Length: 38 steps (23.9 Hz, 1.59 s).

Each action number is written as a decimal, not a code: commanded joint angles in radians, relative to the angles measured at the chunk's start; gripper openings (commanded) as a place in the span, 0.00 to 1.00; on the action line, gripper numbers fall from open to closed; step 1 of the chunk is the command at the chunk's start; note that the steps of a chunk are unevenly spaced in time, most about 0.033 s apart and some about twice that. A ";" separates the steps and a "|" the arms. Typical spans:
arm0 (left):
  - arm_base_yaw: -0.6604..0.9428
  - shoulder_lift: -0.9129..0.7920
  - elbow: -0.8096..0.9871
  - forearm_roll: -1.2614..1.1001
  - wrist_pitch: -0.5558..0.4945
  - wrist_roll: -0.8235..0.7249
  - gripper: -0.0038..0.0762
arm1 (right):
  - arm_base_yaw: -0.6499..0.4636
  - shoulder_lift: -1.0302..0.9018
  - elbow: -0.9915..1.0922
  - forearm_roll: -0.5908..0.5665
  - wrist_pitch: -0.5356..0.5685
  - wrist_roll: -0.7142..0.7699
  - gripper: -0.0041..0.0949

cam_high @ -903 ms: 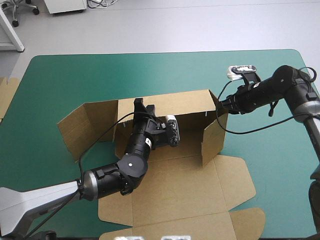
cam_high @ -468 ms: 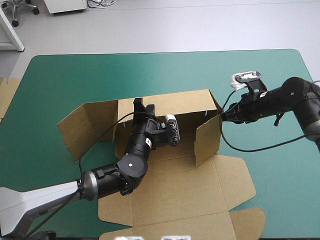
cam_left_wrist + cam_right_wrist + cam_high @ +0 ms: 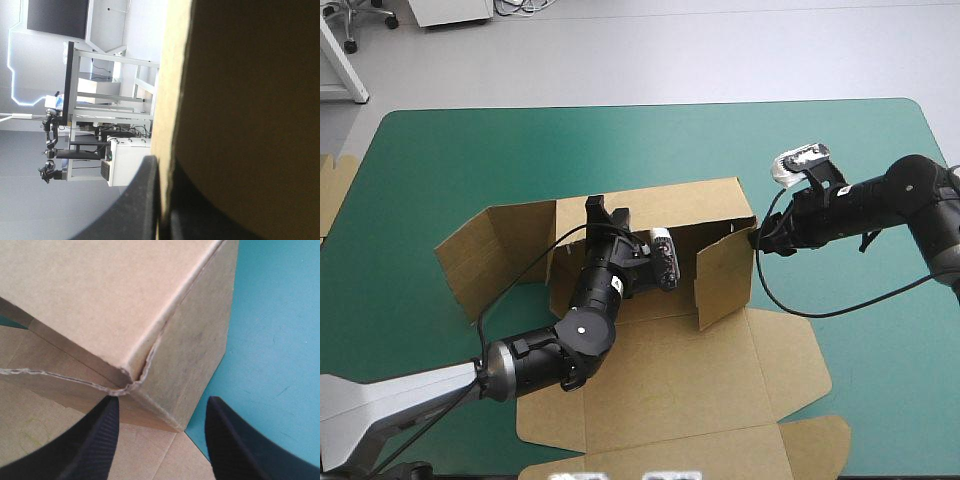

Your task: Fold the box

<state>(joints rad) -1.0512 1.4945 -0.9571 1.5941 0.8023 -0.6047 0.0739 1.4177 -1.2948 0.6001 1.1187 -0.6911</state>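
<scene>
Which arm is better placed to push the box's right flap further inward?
Right: the right gripper, open, sits outside the flap at its corner; the left gripper is shut on the back wall.

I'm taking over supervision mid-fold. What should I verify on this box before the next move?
1. Hold: left gripper shut on the box at its back wall: ok.
2. Is the back wall raised: ok.
3. Is the right gripper open, at the right flap corner: ok.
4. Is the right flap angled inward: ok.
5. Is the left flap angled inward: not ok, it splays outward.
</scene>
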 commanded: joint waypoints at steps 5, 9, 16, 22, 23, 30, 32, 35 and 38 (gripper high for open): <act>-0.009 -0.034 -0.021 0.048 0.013 -0.029 0.03 | 0.024 -0.033 -0.023 0.055 -0.026 -0.041 0.57; -0.009 -0.034 -0.021 0.048 0.016 -0.031 0.03 | 0.087 -0.033 -0.023 0.000 -0.043 -0.051 0.60; -0.009 -0.034 -0.021 0.048 0.015 -0.046 0.03 | 0.097 -0.022 -0.023 0.004 -0.066 -0.038 0.60; -0.009 -0.034 -0.021 0.048 0.015 -0.046 0.04 | 0.097 0.006 -0.023 0.026 -0.066 -0.023 0.60; -0.009 -0.034 -0.021 0.048 0.015 -0.046 0.03 | 0.097 0.012 -0.023 0.024 -0.064 -0.015 0.60; -0.009 -0.034 -0.021 0.048 0.018 -0.048 0.03 | 0.098 0.018 -0.019 0.049 -0.093 -0.015 0.60; -0.009 -0.034 -0.021 0.048 0.018 -0.048 0.04 | 0.098 0.018 -0.013 0.047 -0.124 -0.015 0.60; -0.009 -0.034 -0.021 0.048 0.021 -0.048 0.04 | 0.098 0.018 -0.010 0.024 -0.133 -0.005 0.59; -0.009 -0.034 -0.021 0.048 0.021 -0.052 0.03 | 0.098 0.018 -0.003 0.024 -0.133 -0.001 0.54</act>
<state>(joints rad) -1.0512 1.4945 -0.9534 1.5997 0.8015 -0.6240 0.1732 1.4648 -1.2813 0.5994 1.0274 -0.6963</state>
